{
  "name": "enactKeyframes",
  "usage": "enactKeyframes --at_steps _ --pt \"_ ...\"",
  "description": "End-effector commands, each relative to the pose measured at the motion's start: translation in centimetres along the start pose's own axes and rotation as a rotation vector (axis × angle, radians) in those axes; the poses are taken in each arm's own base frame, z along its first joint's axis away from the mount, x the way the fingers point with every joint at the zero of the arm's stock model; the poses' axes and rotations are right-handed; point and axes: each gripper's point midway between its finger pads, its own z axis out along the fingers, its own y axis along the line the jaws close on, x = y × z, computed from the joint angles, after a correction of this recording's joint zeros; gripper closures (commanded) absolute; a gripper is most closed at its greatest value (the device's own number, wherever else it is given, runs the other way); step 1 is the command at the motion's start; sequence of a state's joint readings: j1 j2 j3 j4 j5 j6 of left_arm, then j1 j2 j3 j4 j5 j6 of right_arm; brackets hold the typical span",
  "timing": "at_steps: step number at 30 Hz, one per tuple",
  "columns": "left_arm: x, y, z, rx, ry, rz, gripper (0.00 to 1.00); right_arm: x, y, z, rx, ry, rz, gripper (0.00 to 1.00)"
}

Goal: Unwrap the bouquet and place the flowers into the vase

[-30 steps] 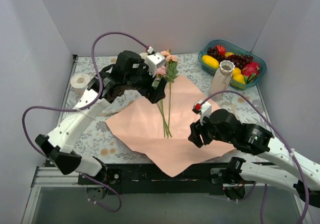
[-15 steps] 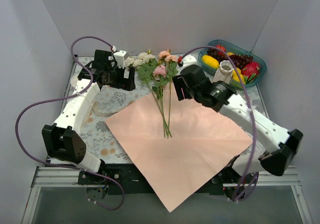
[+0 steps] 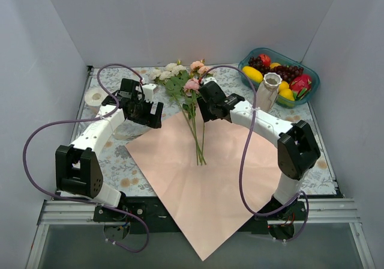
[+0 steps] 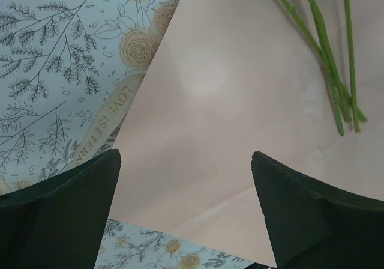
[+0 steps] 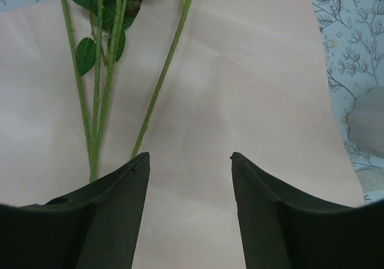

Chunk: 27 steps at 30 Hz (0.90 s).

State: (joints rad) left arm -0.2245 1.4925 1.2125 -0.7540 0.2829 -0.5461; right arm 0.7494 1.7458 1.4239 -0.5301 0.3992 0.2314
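Note:
The bouquet's pink paper [image 3: 204,173] lies spread flat on the table. The flowers [image 3: 191,84] lie across its far part, blooms at the back and thin green stems [image 3: 198,143] pointing forward. My left gripper [image 3: 152,114] hovers open over the paper's left edge [image 4: 198,89], with a cream printed ribbon [image 4: 107,125] beside it and the stems [image 4: 336,95] off to its right. My right gripper [image 3: 204,111] is open just right of the stems [image 5: 99,101], with bare paper between its fingers [image 5: 120,191]. The vase [image 3: 267,90] stands upright at the back right.
A teal bowl [image 3: 309,93] of fruit sits behind the vase. A white tape roll [image 3: 95,96] lies at the back left. The paper's near corner [image 3: 201,254] hangs over the table's front edge. White walls close in three sides.
The left gripper has come forward and left to the paper's left edge and narrowed slightly. The right gripper has dropped lower and left, next to the stems. The paper has been spread out flat.

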Motion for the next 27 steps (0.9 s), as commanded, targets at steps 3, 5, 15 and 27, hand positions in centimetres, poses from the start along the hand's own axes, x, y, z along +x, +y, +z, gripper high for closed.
enactKeyframes --at_steps 3,5,15,27 --pt "0.7 0.1 -0.8 0.006 -0.003 0.124 0.08 -2.7 0.6 4.3 0.003 -0.118 0.058 0.39" --pt "1.3 0.3 -0.7 0.002 0.037 0.113 0.10 -3.8 1.0 4.9 -0.019 -0.192 0.070 0.40" --pt "0.9 0.5 -1.6 -0.019 0.034 0.135 0.11 -3.5 0.6 10.1 0.008 -0.170 0.071 0.46" --pt "0.4 0.1 -2.3 -0.007 0.029 0.133 0.11 -4.1 0.8 14.1 0.028 -0.134 0.064 0.50"
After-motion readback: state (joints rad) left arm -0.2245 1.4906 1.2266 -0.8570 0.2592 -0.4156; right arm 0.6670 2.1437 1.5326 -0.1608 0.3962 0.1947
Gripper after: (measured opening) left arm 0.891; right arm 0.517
